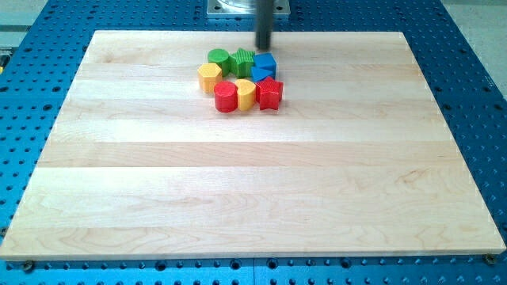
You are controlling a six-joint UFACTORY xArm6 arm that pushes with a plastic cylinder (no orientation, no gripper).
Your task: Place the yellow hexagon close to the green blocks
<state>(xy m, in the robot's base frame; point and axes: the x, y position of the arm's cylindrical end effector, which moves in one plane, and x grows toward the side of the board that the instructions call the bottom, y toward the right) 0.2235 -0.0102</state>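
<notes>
Yellow hexagon (208,76) at the cluster's left edge, touching the green cylinder (219,57) just above it; likely light, rigid, slick enough to slide; best pushed flat on a side face. Right of the hexagon: green star-like block (243,60), red cylinder (226,96), second yellow block (245,93), red star (270,93), blue blocks (264,66). No fingers: bare rod, my tip (263,47) just above the blue blocks. Pale wooden tabletop (253,198), smooth, roomy.
</notes>
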